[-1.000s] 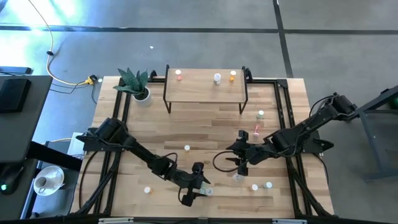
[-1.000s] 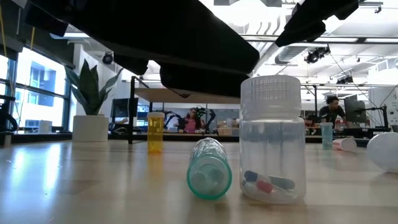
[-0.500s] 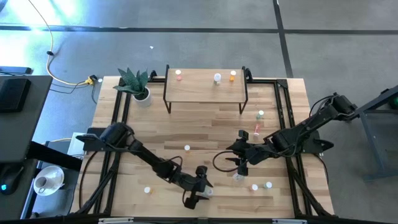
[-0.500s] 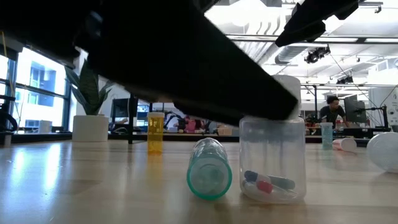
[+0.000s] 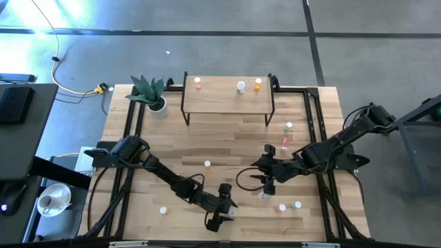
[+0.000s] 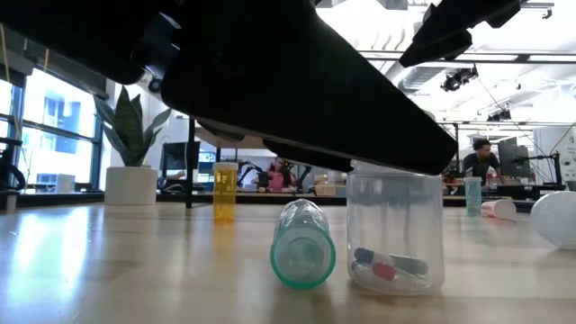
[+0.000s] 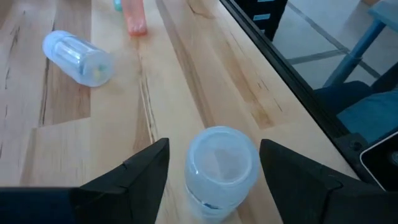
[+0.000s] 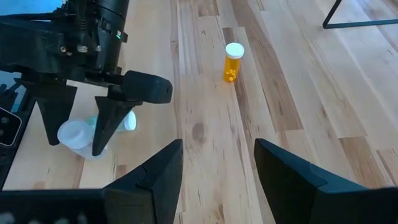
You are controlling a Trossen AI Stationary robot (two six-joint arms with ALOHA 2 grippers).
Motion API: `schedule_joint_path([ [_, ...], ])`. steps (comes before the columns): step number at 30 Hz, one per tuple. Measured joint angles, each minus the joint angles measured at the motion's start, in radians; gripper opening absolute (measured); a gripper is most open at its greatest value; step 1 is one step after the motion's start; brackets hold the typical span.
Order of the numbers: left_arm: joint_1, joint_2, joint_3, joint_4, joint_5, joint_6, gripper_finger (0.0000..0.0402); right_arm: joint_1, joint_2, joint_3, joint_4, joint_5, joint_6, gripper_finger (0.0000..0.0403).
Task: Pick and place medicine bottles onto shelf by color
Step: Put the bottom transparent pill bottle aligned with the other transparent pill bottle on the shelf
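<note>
Even, bright daylight fills the overhead view, with a pale glare streak on the grey floor well beyond my plant. My arms cast only faint, soft shadows on the striped tabletop. In the level view, ceiling lights blaze white behind my clear bottle, and my own arm above it reads as a solid black silhouette. Window light beside the plant leaves a bright sheen on the wood. The clear bottle and the green bottle beside it look sharp; the room behind them is soft. Past my left fingers, the clear bottle's cap is slightly blurred.
</note>
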Motion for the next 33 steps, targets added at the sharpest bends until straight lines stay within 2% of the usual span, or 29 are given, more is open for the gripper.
schedule_joint_path([
  [9,0.000,-0.002,0.000,-0.002,-0.002,0.006,0.0139,0.000,0.000,0.000,0.000,0.000,-0.002,0.0190],
  [12,0.000,-0.007,0.000,-0.008,0.000,0.029,0.0123,0.001,-0.001,0.002,0.000,0.000,-0.011,0.0190],
  [20,0.050,-0.121,0.000,-0.056,0.003,0.126,0.0142,0.070,-0.008,0.069,0.000,0.068,-0.081,0.0190],
  [26,0.136,-0.258,0.000,-0.155,-0.019,0.219,0.0135,0.169,-0.008,0.103,0.000,0.225,-0.150,0.0190],
  [33,0.302,-0.404,0.000,-0.232,-0.013,0.279,0.0134,0.236,-0.008,0.108,-0.003,0.388,-0.184,0.0190],
])
